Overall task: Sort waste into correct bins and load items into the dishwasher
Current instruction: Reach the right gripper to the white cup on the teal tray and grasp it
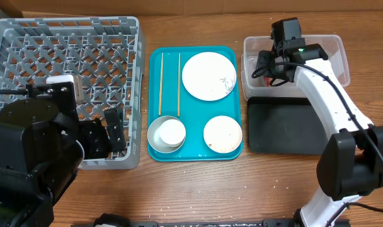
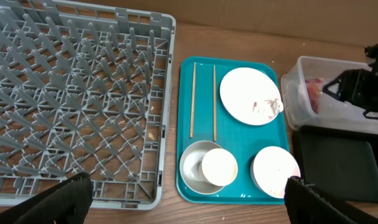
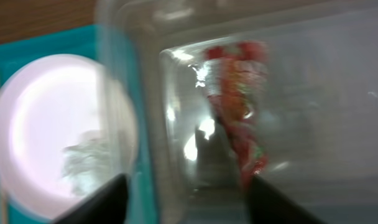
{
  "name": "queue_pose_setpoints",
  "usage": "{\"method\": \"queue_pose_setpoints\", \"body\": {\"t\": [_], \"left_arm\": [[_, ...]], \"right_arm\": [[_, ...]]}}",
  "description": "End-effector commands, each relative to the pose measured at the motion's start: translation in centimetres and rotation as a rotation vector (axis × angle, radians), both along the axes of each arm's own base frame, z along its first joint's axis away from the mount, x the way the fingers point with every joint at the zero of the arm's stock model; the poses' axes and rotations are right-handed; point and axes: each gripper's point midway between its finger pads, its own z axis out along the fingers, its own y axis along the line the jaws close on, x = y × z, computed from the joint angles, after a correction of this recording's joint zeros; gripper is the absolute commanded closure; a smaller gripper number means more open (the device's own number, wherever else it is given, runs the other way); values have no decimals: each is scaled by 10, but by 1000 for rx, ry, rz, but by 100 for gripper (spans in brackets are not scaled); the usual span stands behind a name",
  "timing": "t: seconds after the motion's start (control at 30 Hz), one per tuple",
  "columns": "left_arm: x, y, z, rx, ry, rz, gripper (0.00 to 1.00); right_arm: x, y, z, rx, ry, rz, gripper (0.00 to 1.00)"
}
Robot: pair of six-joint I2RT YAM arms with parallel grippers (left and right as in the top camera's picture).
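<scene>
Two chopsticks (image 1: 160,81) lie parallel in the teal tray (image 1: 193,108) at mid-bench in the overhead view, beside a large plate (image 1: 208,75). Nearer the front edge sit a small plate (image 1: 222,133) and a bowl (image 1: 153,140) with a cup (image 1: 172,131) inside it. The rack (image 1: 65,44) fills the far-left corner and holds no dishes. Towards the right edge the tub (image 1: 339,57) stands behind the black tray (image 1: 286,129), close against it. The right tool (image 1: 267,68) hangs over the tub's left end, probably because the wrapper belongs in that bin. The left tool (image 1: 111,129) sits over the rack's near-right corner, clear of the other arm's work.

From the left wrist, its fingers (image 2: 68,199) frame the bottom corners, spread wide with nothing between them. The wrapper (image 2: 314,93) shows red through the tub wall, with the right tool's dark bulk just beside it. The large plate carries a smear and a whitish bit at its right rim; I cannot tell whether that is tissue or food.

The right wrist view is blurred. The wrapper lies inside the tub beyond the two fingers (image 3: 108,202), which stand apart and grip nothing. I judge the wrapper sorted and the dishes not yet loaded.
</scene>
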Motion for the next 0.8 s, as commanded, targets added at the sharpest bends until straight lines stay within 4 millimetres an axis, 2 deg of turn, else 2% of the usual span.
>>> {"method": "queue_pose_setpoints", "body": {"t": [0.0,0.03,0.07,0.1,0.17,0.2,0.3,0.37,0.43,0.53,0.57,0.6,0.63,0.7,0.77], "left_arm": [[1,3,0,3,0,22,0],[1,3,0,4,1,22,0],[1,3,0,4,0,22,0],[1,3,0,4,1,22,0],[1,3,0,4,0,22,0],[1,3,0,4,0,22,0],[1,3,0,4,1,22,0],[1,3,0,4,1,22,0],[1,3,0,4,0,22,0],[1,3,0,4,1,22,0],[1,3,0,4,1,22,0],[1,3,0,4,1,22,0],[1,3,0,4,1,22,0],[1,3,0,3,0,22,0],[1,3,0,4,1,22,0]], "right_arm": [[-16,80,85,249,-155,307,17],[-31,110,93,292,-155,389,21],[-34,118,93,292,-152,407,23],[-42,134,86,266,-137,436,30],[-47,151,62,152,-115,444,32],[-47,153,47,72,-109,432,31],[-29,139,4,-214,-130,344,31],[-17,133,-18,-303,-134,306,29],[-7,129,-38,-331,-125,291,25],[5,121,-71,-348,-92,278,25],[8,115,-88,-364,-66,282,25],[8,112,-95,-370,-51,279,25],[6,108,-104,-377,-25,280,32],[0,113,-110,-345,2,303,62],[-5,127,-109,-275,19,342,78]]}}
